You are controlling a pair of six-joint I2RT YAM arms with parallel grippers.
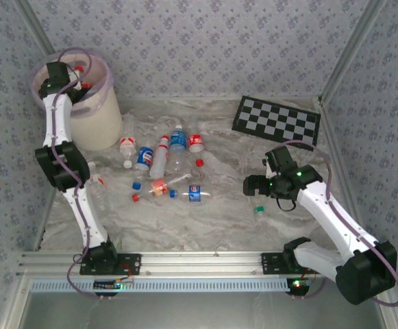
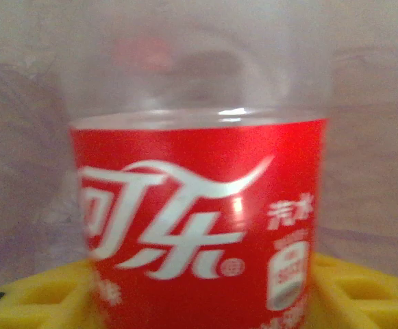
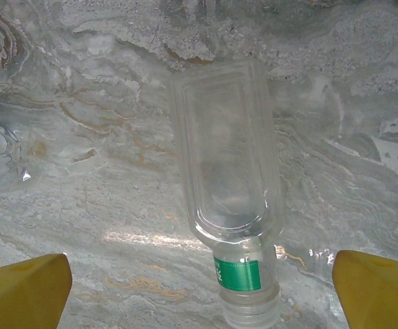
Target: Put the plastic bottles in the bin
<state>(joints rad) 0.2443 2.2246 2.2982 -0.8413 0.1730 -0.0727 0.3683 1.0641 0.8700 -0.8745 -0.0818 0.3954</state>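
Left pincer [image 2: 199, 301] is releasing a red-labelled bottle [image 2: 199, 226] over the bin [image 1: 99, 127], far left. Right pincer [image 3: 202, 291] is spread wide above a green-banded bottle [image 3: 226, 171] lying on the worktop [image 3: 82, 137]. It looks light, thin and slick, so I'd pinch mid-body, gently.

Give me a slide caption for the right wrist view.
Right gripper open, yellow fingers spread either side of a clear bottle with a green neck band lying on the marbled table.
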